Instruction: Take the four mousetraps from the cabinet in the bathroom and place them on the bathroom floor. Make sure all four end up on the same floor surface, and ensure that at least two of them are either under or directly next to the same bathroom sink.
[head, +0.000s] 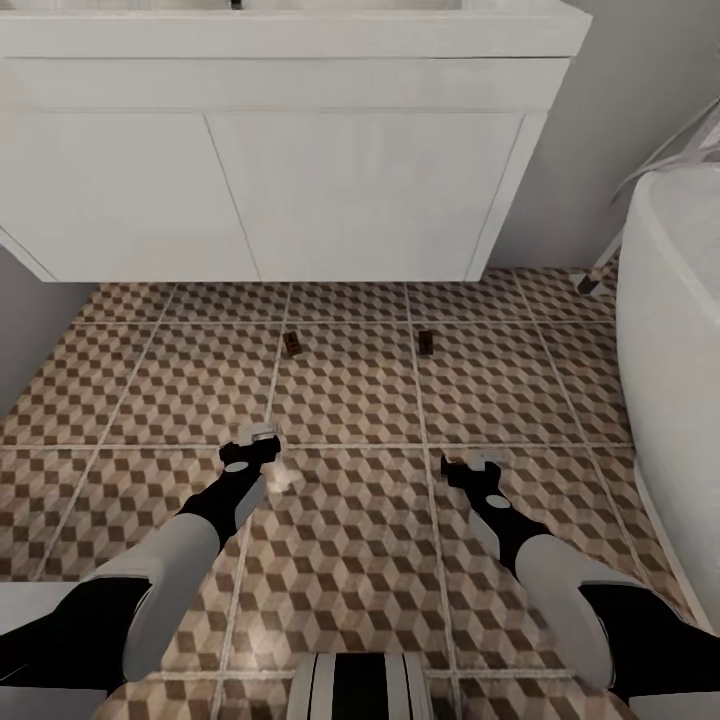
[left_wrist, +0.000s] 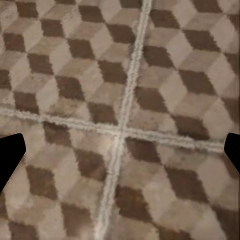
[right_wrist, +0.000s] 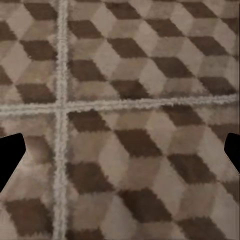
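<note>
Head view shows two mousetraps (head: 292, 344) (head: 425, 343) on the bathroom floor (head: 350, 400) before the sink vanity (head: 280, 190), both end effectors (head: 262, 440) (head: 478, 466) wide and empty, so fetching the remaining pair likely comes next.

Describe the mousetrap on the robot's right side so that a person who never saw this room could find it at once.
Start at the white vanity on the wall, then look down to the cube-patterned floor in front of it. Two small brown mousetraps lie there, apart, on neighbouring tiles. The wanted mousetrap is the one nearer the white bathtub, just right of a grout line; the other mousetrap lies further left.
</note>
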